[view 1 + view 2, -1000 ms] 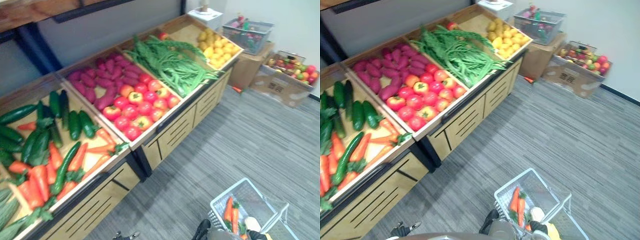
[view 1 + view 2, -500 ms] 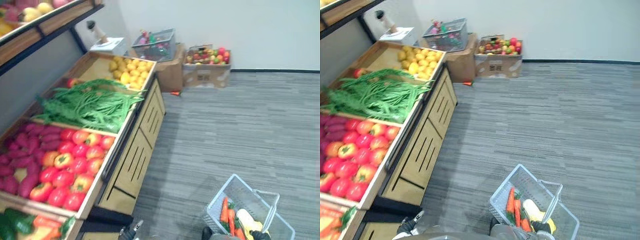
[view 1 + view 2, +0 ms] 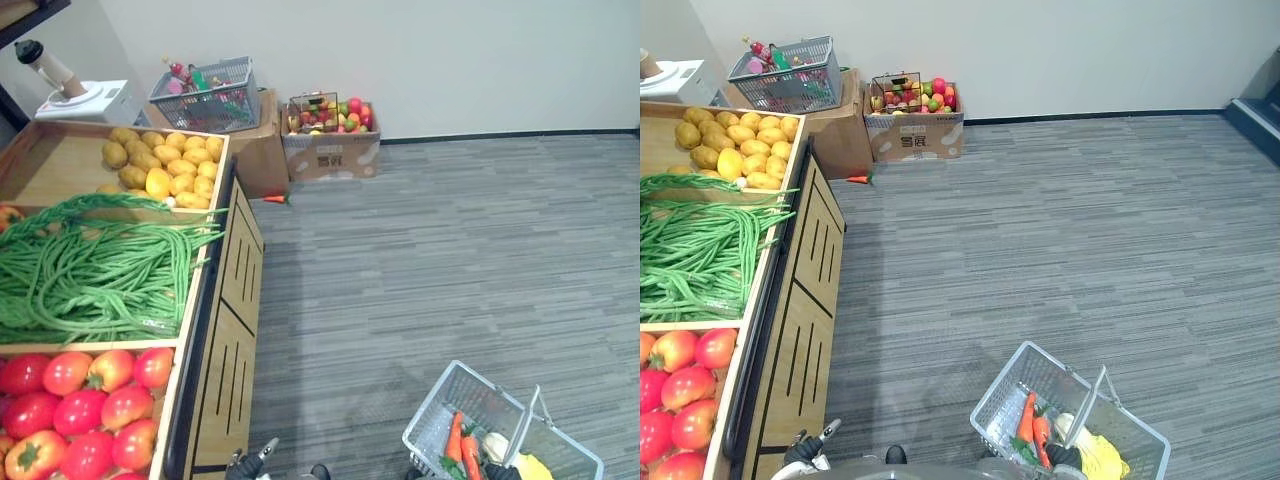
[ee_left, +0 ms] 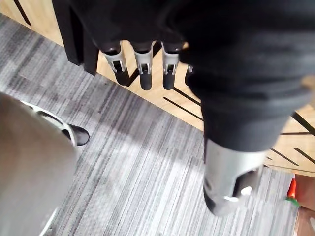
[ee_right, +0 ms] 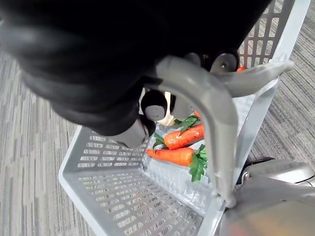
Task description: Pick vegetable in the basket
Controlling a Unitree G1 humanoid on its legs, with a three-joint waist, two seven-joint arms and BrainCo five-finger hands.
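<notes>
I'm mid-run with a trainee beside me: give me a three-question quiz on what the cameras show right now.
1. True or false: the right hand is curled round the handle of the grey basket.
2. Which vegetable lies in the basket? A carrots B cucumbers C onions
3. Fill in: on the stand, the green beans lie between the yellow produce and the red ____.
Key: 1 true; 2 A; 3 tomatoes.

The wooden display stand point(image 3: 235, 330) walls off the left side, its bins of green beans point(image 3: 90, 270), potatoes point(image 3: 165, 170) and tomatoes point(image 3: 90, 400) reachable from above. To its right the grey carpet point(image 3: 450, 250) lies open. The plastic basket point(image 3: 998, 395) sits low on the right, and cardboard boxes point(image 3: 910, 140) line the far wall.
</notes>
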